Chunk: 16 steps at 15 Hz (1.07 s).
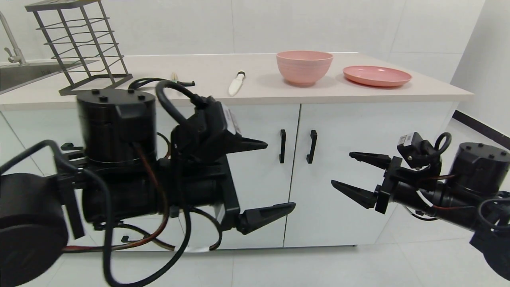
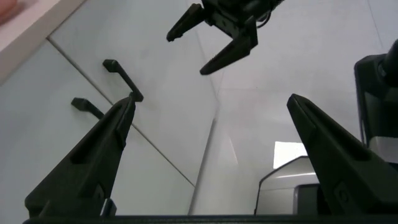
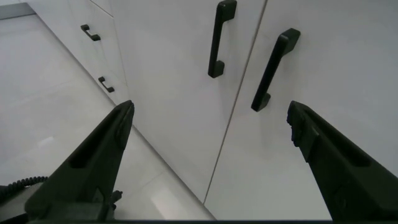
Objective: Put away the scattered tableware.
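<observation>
The left gripper (image 1: 281, 174) hangs in front of the white cabinet (image 1: 358, 131), below the countertop (image 1: 255, 89). Its two fingers are wide apart and hold nothing. The right gripper (image 1: 341, 169) is at 3 o'clock from it, at a similar height, also with its fingers spread and nothing between them. The two grippers point toward each other with a gap between them. In the head view, the two black door handles (image 1: 282, 146) of the cabinet show in this gap, a little higher.

All the tableware lies on the countertop, well above both grippers. The pink bowl (image 1: 305, 67) stands upright near the middle. The pink plate (image 1: 377, 75) lies flat at 3 o'clock from the bowl, near it but not touching. A white utensil (image 1: 236, 83), maybe a small knife, lies at 9 o'clock from the bowl, near the front edge. Farther in the same direction there is a thin pair of sticks (image 1: 174, 76), too small to name with certainty. The black wire dish rack (image 1: 81, 44) stands at 10 o'clock from the bowl, well apart from it. Beside the rack are the sink (image 1: 28, 73) and its faucet (image 1: 11, 42).
</observation>
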{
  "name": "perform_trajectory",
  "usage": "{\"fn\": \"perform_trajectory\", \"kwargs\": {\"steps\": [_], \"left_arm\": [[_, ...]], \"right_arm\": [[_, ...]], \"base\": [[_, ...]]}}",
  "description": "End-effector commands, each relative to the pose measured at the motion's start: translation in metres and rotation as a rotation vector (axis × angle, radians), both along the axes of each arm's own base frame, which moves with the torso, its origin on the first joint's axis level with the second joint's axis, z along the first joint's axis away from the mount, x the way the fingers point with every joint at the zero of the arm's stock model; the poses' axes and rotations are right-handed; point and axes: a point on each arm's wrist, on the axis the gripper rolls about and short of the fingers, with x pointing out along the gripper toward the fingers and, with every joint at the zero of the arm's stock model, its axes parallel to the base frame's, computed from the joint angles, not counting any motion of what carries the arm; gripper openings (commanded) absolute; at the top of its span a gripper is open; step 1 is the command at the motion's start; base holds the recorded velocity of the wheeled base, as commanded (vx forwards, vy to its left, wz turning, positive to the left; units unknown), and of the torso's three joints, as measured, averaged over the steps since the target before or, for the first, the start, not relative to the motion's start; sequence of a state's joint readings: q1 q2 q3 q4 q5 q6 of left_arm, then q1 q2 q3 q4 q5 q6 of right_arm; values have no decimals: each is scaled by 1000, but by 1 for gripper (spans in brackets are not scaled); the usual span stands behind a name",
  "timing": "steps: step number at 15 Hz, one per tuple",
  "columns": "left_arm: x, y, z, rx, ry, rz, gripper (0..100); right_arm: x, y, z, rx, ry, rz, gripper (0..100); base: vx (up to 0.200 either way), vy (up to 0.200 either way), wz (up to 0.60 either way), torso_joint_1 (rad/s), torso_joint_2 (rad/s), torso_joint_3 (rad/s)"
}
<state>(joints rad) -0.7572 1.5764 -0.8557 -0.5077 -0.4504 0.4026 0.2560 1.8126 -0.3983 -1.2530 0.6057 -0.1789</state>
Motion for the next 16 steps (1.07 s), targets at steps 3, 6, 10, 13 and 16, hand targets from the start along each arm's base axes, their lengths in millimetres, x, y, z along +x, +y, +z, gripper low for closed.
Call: {"fn": "perform_trajectory", "kwargs": {"steps": [3, 6, 10, 13, 16], "left_arm": [[28, -27, -26, 37, 41, -4, 100], [63, -17, -23, -7, 50, -50, 100], [57, -28, -43, 10, 65, -103, 100], [48, -33, -51, 5, 53, -125, 100], [48, -30, -47, -3, 44, -115, 100]], "right_arm": [[23, 10, -17, -4, 32, 45, 100], [41, 18, -30, -3, 35, 58, 100], [64, 24, -33, 7, 3, 69, 100], [83, 27, -32, 17, -37, 63, 100], [93, 32, -33, 21, -57, 64, 100]], "base": [[0, 0, 0, 0, 0, 0], [0, 0, 0, 0, 0, 0], [0, 0, 0, 0, 0, 0], [0, 0, 0, 0, 0, 0], [0, 0, 0, 0, 0, 0]]}}
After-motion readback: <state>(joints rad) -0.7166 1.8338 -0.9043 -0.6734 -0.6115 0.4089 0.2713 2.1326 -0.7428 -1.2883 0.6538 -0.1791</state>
